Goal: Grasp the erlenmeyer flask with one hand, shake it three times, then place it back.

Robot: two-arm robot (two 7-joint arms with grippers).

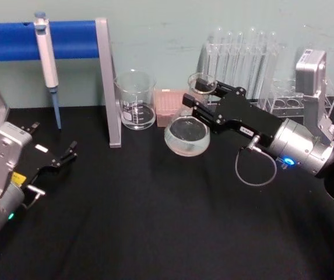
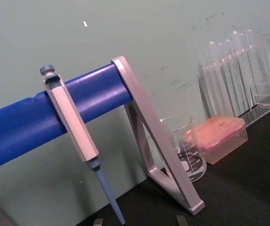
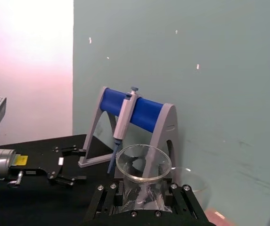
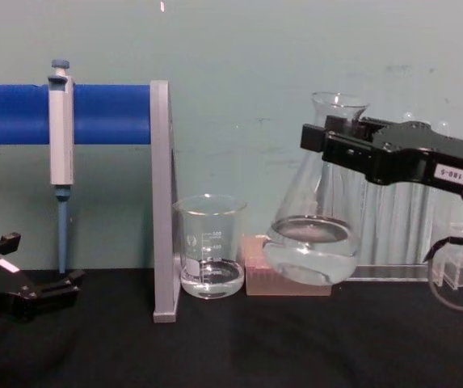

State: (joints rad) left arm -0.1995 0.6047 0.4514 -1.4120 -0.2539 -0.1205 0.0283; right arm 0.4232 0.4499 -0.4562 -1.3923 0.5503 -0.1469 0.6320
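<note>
The flask hangs tilted in the air just above the black table, its base in front of the pink box and a little to the right of the beaker. A shallow pool of clear liquid sits low in its wide base. Holding it by the narrow neck, just under the flared rim, probably keeps the heavy bottom free to swing while the liquid stays far from the mouth. That suits the shaking step, which looks to be in hand now.

The right claw reaches in from the right. Its two black fingers are closed to a narrow gap around the neck, pressing the glass on either side. Behind it stands the rack of test tubes, close enough that a wide swing backward could clip it.

Farther left, a pipette hangs on the blue stand. The left claw rests low over the table near it, fingers parted and holding nothing.
</note>
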